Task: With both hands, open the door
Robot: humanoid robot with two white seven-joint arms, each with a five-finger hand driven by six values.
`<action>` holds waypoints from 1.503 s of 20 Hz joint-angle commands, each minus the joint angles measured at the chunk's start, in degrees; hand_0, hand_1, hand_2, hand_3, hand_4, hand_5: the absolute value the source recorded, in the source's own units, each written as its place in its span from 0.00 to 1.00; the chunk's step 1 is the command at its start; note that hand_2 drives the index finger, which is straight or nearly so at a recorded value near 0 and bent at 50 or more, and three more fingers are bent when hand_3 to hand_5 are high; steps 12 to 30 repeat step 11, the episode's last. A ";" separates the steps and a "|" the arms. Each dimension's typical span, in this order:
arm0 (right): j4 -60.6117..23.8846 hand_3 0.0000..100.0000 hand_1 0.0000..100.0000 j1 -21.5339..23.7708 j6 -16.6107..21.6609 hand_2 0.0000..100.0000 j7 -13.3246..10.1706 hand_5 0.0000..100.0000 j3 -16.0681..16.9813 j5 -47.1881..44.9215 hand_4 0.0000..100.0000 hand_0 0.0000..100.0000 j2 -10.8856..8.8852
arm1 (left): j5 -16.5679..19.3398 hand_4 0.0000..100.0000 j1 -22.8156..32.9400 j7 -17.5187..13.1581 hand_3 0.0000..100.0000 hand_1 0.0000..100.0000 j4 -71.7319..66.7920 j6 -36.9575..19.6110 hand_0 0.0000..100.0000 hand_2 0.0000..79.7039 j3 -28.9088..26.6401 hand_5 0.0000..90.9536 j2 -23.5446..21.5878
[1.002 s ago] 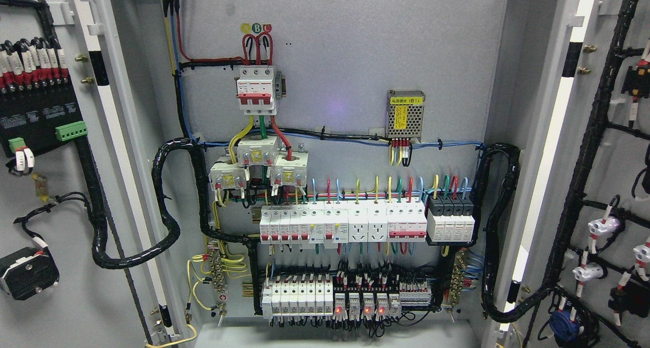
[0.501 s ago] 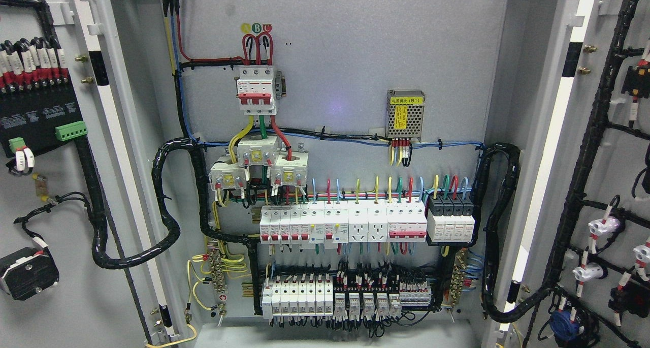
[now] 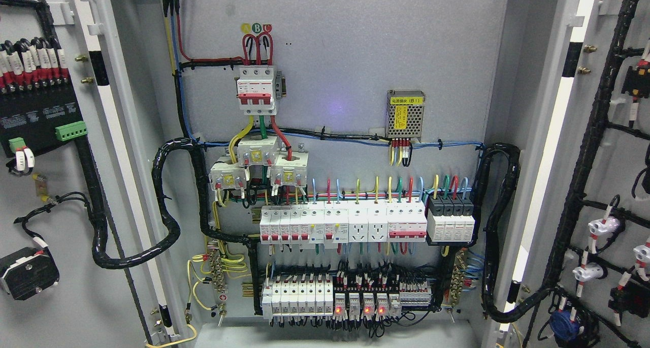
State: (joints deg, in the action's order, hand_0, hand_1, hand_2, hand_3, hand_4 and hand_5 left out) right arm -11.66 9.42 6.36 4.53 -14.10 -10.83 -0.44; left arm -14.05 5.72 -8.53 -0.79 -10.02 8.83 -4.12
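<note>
Nothing has shifted except red lamps relighting, both doors, left door and right door, stand wide open, so I judge opening finished; neither hand shows, fingers' state unknowable; next I'd simply confirm.

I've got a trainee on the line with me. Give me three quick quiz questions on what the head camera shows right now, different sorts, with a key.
1. True or false: both cabinet doors, the left door and the right door, stand swung open.
2. Multiple choice: how many red lights glow on the relay row at the bottom? A) none B) three C) six
3. Fill in: the perforated metal power supply carries a ______ label.

Key: 1 true; 2 B; 3 yellow.
Neither robot hand shows in the picture.
</note>
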 commanded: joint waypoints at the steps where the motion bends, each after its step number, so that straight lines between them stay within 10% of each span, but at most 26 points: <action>1: 5.94 0.00 0.00 -0.01 -0.12 0.00 -0.04 0.00 0.13 0.11 0.00 0.19 2.37 | 1.75 0.00 -0.19 4.91 0.00 0.00 -5.01 -0.17 0.00 0.00 -0.13 0.00 3.50; 30: 5.95 0.00 0.00 -0.01 -0.12 0.00 0.04 0.00 0.13 0.20 0.00 0.19 2.72 | 1.49 0.00 -0.36 5.63 0.00 0.00 -4.31 -0.35 0.00 0.00 -0.04 0.00 5.35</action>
